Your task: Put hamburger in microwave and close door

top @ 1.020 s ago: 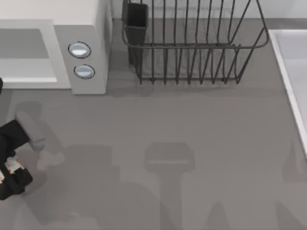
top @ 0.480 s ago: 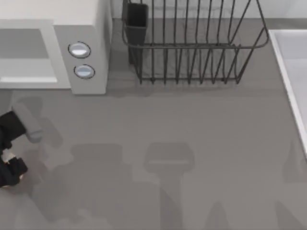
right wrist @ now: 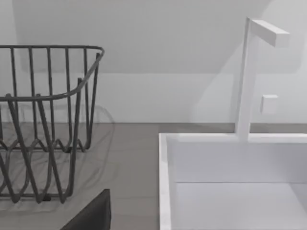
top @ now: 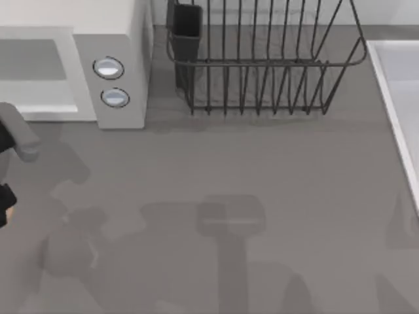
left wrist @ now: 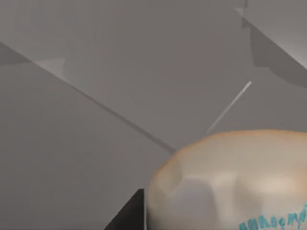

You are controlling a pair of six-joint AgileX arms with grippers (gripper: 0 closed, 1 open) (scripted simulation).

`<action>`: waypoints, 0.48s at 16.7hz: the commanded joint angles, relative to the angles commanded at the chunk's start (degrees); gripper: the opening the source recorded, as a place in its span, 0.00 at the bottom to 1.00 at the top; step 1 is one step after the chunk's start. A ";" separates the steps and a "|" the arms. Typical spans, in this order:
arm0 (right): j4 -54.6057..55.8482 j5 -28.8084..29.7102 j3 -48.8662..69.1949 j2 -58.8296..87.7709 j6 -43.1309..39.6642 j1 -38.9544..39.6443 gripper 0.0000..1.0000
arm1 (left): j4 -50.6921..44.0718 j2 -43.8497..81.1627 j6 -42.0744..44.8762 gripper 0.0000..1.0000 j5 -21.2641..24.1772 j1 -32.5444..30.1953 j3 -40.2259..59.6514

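- Hamburger (left wrist: 230, 182): its pale tan bun with an orange-brown rim sits close before the left wrist camera, with teal lettering on its lower part and a dark finger (left wrist: 127, 215) of the gripper touching its side.
- Left gripper (top: 5, 196) is at the table's 9 o'clock edge in the top view, mostly cut off by the frame; its jaws appear closed around the hamburger, though only one finger is visible.
- Microwave (top: 111, 65), white with two round silver-blue buttons (top: 109, 67), stands at about 10 o'clock on the table, its grey cavity (top: 33, 62) open to view.
- Left arm's grey link (top: 19, 134) lies just in front of the microwave's opening.
- Black wire dish rack (top: 262, 65) stands at 12 o'clock, just beside the microwave.
- White sink (right wrist: 230, 177) with a faucet (right wrist: 249, 76) is at 3 o'clock.
- Right gripper shows as one dark finger (right wrist: 93, 215) in the right wrist view, between rack and sink; I cannot tell how its jaws stand.
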 joint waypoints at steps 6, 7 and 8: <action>0.00 0.00 0.00 0.00 0.00 0.00 1.00 | -0.36 -0.07 0.08 0.00 -0.03 0.06 0.17; 0.00 0.00 0.00 0.00 0.00 0.00 1.00 | 0.20 0.07 -0.17 0.00 0.03 0.27 0.15; 0.00 0.00 0.00 0.00 0.00 0.00 1.00 | 1.35 0.36 -0.66 0.00 0.15 0.68 0.11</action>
